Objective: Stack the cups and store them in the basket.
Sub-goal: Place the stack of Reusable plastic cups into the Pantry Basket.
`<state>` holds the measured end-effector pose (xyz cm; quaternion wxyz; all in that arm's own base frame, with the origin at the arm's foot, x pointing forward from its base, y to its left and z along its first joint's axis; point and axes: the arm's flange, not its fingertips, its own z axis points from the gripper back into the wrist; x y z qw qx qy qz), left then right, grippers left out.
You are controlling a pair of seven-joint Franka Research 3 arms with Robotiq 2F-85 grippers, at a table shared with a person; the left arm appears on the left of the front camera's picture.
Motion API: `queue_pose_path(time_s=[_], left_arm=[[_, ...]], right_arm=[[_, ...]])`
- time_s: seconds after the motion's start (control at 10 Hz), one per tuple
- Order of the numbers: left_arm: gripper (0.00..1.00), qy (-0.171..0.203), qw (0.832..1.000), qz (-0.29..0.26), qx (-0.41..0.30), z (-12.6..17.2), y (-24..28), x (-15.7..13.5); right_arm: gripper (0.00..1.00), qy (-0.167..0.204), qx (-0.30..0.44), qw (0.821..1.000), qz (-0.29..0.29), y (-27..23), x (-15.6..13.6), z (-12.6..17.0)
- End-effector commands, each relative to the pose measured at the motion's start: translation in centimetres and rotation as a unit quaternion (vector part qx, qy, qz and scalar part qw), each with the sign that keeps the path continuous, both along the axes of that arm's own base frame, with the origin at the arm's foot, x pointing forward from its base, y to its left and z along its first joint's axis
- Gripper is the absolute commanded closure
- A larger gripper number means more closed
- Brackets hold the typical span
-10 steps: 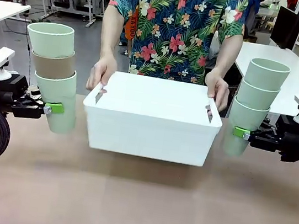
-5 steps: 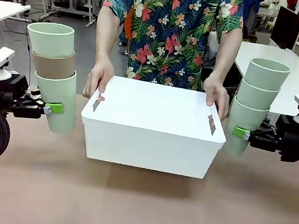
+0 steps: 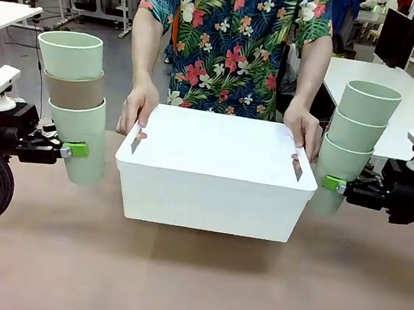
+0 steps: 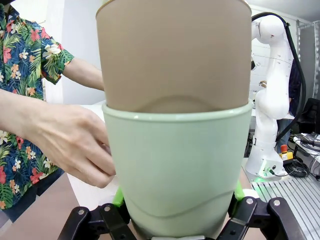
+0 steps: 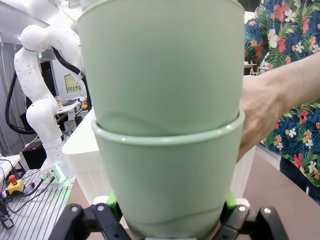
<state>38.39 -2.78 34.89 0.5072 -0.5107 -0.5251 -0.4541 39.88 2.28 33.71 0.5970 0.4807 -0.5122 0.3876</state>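
Left jaws: clenched on left stack (image 3: 69, 93), upright, frame left.
Right jaws: clenched on right stack (image 3: 355, 133), upright, frame right.
Basket (image 3: 208, 201): frame centre, between stacks, equally near both.

The front camera looks across the table (image 3: 188, 291) at the person (image 3: 234, 43) from mid-distance. Each wrist camera sits tight against its cups (image 4: 175, 150), facing the basket (image 3: 216, 172) all three share.

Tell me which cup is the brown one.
The middle cup of the three-cup stack in the left claw; the cups above and below it, and all three in the right claw, are pale green.
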Motion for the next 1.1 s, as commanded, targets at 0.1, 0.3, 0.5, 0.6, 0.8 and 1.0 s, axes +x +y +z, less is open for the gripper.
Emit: queue_pose_path(time_s=[0.1,0.3,0.5,0.6,0.8,1.0], left_arm=[[0.14,-0.003,1.0,-0.001,-0.007,0.36,0.04,-0.07],[0.14,-0.003,1.0,-0.001,-0.007,0.36,0.04,-0.07],[0.14,-0.003,1.0,-0.001,-0.007,0.36,0.04,-0.07],[0.14,-0.003,1.0,-0.001,-0.007,0.36,0.04,-0.07],[0.14,-0.003,1.0,-0.001,-0.007,0.36,0.04,-0.07],[0.14,-0.003,1.0,-0.001,-0.007,0.36,0.04,-0.07]], right_arm=[[0.14,-0.007,0.001,1.0,-0.001,-0.02,0.01,0.38],[0.14,-0.007,0.001,1.0,-0.001,-0.02,0.01,0.38],[0.14,-0.007,0.001,1.0,-0.001,-0.02,0.01,0.38],[0.14,-0.007,0.001,1.0,-0.001,-0.02,0.01,0.38],[0.14,-0.007,0.001,1.0,-0.001,-0.02,0.01,0.38],[0.14,-0.007,0.001,1.0,-0.001,-0.02,0.01,0.38]])
